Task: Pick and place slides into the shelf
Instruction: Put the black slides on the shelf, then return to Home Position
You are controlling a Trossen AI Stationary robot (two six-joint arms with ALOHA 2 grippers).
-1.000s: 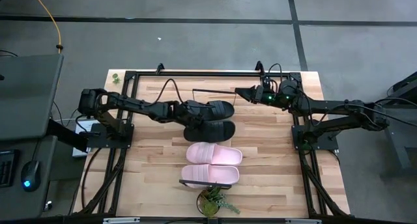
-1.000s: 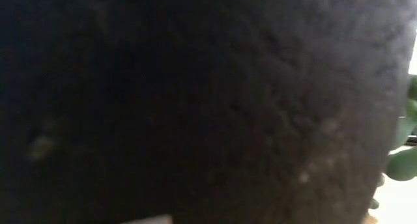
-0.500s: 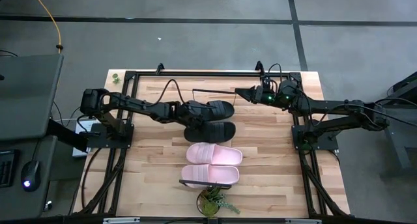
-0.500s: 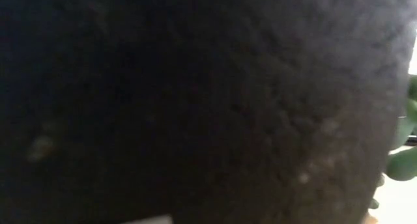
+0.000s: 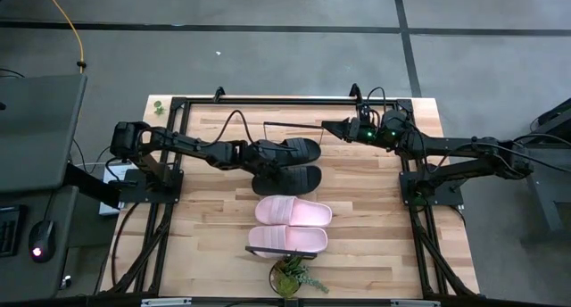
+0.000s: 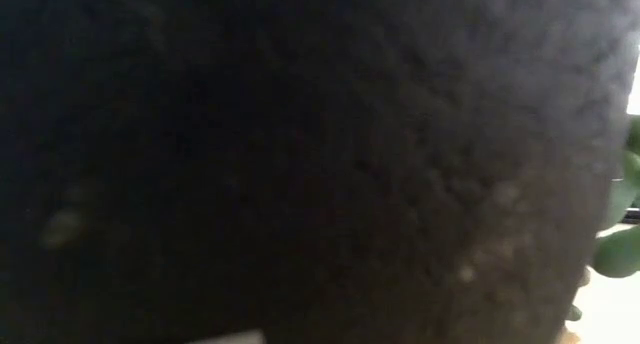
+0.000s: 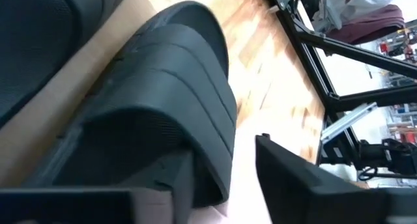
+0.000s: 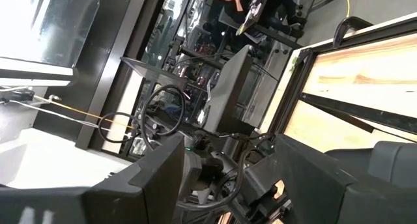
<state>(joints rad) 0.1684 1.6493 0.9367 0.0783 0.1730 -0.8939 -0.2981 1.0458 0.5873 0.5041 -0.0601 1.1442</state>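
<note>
Two black slides [image 5: 290, 151] [image 5: 287, 178] and two pink slides [image 5: 293, 211] [image 5: 287, 240] lie sole down in a row on the shelf, whose end bars [image 5: 294, 126] [image 5: 281, 251] show at the far and near ends. My left gripper [image 5: 259, 155] is at the left end of the near black slide [image 7: 163, 120], open, one finger on either side of its strap. In the left wrist view the shelf's plank [image 7: 58, 100] shows beside that slide. My right gripper [image 5: 326, 126] waits open over the table's far side, nothing between its fingers [image 8: 228, 185]. My left gripper comes slanting down from the table's left, its fingers astride the strap [image 7: 208, 159] of the near black slide. One finger [image 7: 306, 178] stands clear of the strap. Whether the other finger touches the slide I cannot tell. The slide rests on the plank.
A small potted plant [image 5: 290, 276] stands at the table's near edge, just past the shelf's near end. A dark thing close to the lens fills the low view, with green leaves [image 6: 620, 244] at its right. Black frame rails [image 5: 169, 191] [image 5: 415, 200] run along both table sides.
</note>
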